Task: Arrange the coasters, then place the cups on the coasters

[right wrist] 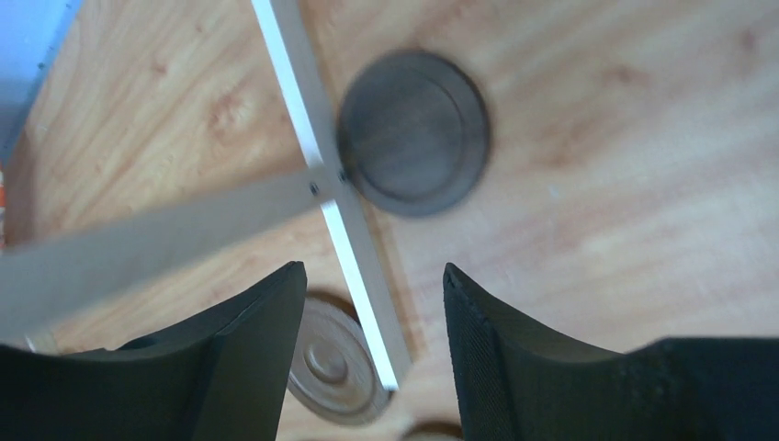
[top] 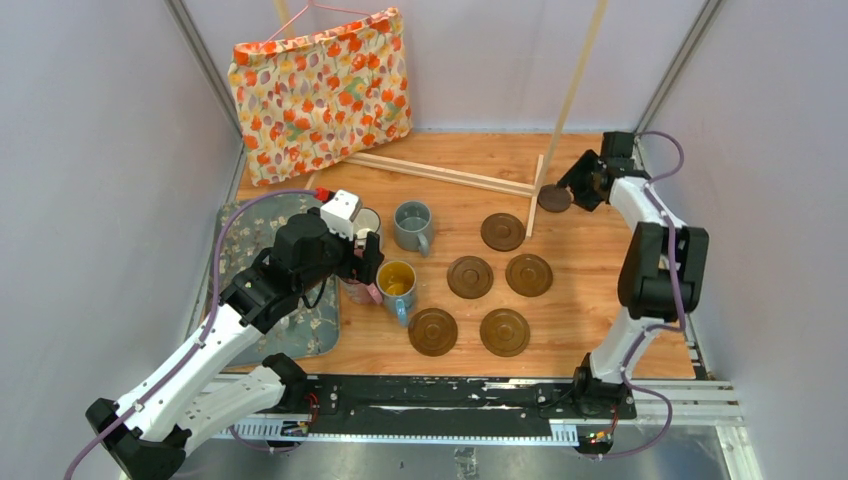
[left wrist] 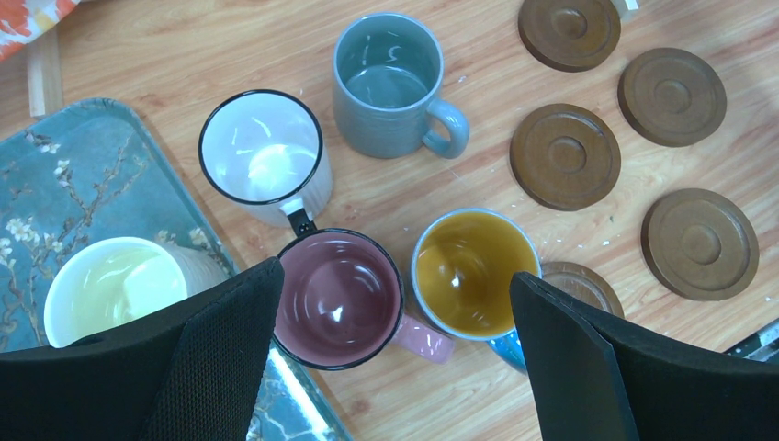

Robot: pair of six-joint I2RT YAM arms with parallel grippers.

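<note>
Five brown coasters lie in a loose cluster mid-table. A sixth coaster rests against a wooden slat at the back right. My right gripper hovers just beside it, open and empty. My left gripper hangs wide open over the pink cup and the blue cup with yellow inside, holding nothing. Behind them stand the white dark-rimmed cup and the grey-blue cup. A cream cup sits on the floral mat.
A wooden slat frame lies across the back of the table, with an upright stick rising from it. A flowered fabric bag leans in the back left corner. Enclosure walls close both sides.
</note>
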